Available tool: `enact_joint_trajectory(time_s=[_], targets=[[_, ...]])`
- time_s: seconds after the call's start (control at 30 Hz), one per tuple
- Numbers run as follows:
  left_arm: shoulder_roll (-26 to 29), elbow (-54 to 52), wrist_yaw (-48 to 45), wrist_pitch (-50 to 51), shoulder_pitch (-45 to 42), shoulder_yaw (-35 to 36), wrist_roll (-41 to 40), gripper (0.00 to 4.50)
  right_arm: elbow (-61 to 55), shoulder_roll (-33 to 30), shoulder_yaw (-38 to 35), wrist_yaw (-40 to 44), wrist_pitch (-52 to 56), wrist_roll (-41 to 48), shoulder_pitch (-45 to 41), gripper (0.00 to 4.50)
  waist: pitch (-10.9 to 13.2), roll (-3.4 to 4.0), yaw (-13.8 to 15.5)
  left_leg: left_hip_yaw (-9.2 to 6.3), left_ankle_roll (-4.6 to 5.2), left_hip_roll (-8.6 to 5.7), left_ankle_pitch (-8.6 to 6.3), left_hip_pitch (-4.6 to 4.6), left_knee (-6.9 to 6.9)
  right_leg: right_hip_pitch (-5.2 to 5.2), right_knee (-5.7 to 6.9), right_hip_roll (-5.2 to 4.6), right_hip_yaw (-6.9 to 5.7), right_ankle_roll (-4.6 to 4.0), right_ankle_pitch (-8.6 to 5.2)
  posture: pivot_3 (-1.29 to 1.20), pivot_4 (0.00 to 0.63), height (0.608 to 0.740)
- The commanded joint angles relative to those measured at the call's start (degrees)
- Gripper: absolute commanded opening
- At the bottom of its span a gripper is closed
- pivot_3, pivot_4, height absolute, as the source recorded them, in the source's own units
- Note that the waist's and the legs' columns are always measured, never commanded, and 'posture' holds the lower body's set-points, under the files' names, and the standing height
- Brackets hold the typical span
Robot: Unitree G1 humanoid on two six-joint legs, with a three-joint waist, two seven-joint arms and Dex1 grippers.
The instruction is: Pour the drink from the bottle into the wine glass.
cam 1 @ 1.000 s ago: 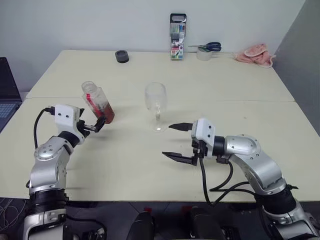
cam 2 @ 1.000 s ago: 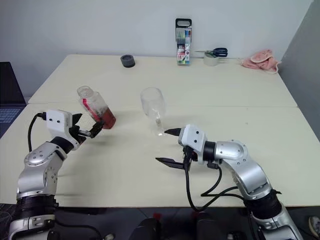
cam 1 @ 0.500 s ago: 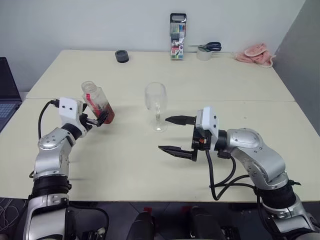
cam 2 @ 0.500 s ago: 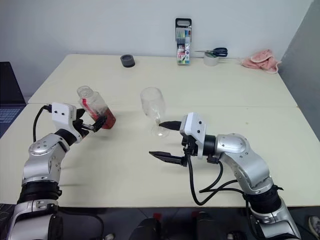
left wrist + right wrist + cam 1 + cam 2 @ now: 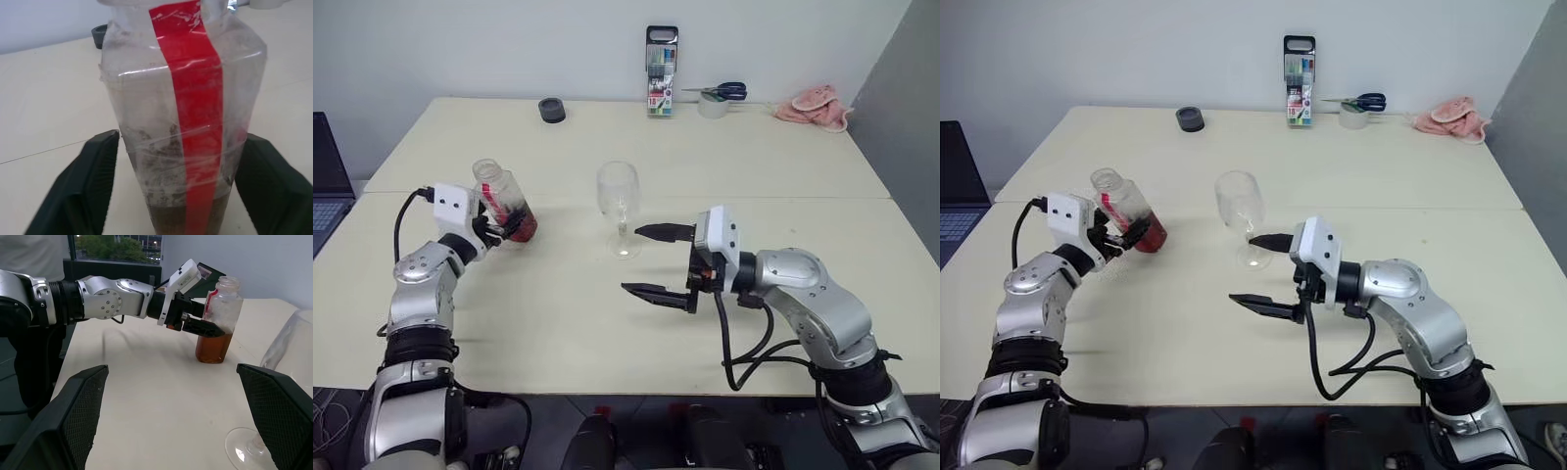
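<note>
The bottle point(image 5: 504, 199) stands uncapped on the table's left half, clear with a red stripe, and the amber drink point(image 5: 522, 228) fills its bottom. My left gripper point(image 5: 506, 228) is closing around the bottle's lower body, and its black fingers point(image 5: 98, 171) are on both sides of the bottle point(image 5: 181, 122). The empty wine glass point(image 5: 619, 201) stands upright near the table's middle. Just right of its foot, my right gripper point(image 5: 630, 259) hovers wide open and holds nothing. The right wrist view shows the bottle point(image 5: 217, 318) upright between the left gripper's fingers, with the glass point(image 5: 288, 357) nearer.
At the table's back stand a tall marker-pen case point(image 5: 661, 70), a black round object point(image 5: 551, 110), scissors point(image 5: 724, 91) on a tape roll point(image 5: 712, 106) and a pink cloth point(image 5: 813, 108). A laptop point(image 5: 328, 181) sits at the left edge.
My left gripper has pushed forward around the bottle and is closing its fingers on it. The right gripper has stayed open beside the glass.
</note>
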Motion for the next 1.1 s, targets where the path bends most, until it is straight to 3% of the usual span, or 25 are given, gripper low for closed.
enact_joint_trajectory(time_s=[0.03,0.13,0.43,0.67,1.1], targets=[[0.22,0.03,-0.31,-1.81,-0.94,0.07,0.12,2.26,-1.29,0.44,-0.54,-1.14,-2.35,-0.73,-1.19,4.5,0.0,0.0,0.0,0.0,0.0,0.0,0.0,0.0,0.0,0.0,0.0,0.0,0.0,0.0,0.0,0.0,0.15,0.74],[-0.03,-0.12,0.4,-2.25,-0.65,0.36,-0.06,1.68,-1.25,1.48,-1.57,-4.15,-2.62,-1.66,-1.41,4.5,0.0,0.0,-0.02,-0.01,0.0,0.0,0.0,0.01,0.0,0.0,0.02,0.0,0.0,0.0,0.0,0.0,0.15,0.74],[-3.21,-11.15,4.61,1.49,2.41,-0.1,-0.95,1.66,-7.33,1.25,-3.0,-9.54,1.78,-0.21,1.04,4.5,0.0,0.0,0.04,-0.07,-0.05,-0.02,0.03,-0.06,0.02,-0.01,0.01,-0.03,-0.02,0.0,0.0,0.0,0.15,0.74],[-4.16,-21.33,8.64,4.96,-1.37,-6.1,4.72,1.66,-10.52,-0.33,-6.37,-13.4,3.95,0.14,4.0,4.5,0.0,-0.03,0.22,-0.08,-0.05,-0.04,0.03,-0.1,0.05,-0.01,0.0,-0.03,-0.04,0.0,0.0,0.0,0.15,0.74],[2.18,-18.1,6.8,-10.8,-11.15,-16.81,20.1,1.66,-8.76,2.53,-8.93,-19.43,6.18,2.37,1.66,4.5,0.0,-0.03,-0.37,0.02,-0.07,-0.02,0.04,-0.07,0.0,-0.04,0.02,0.02,0.02,0.0,0.0,0.0,0.15,0.74]])
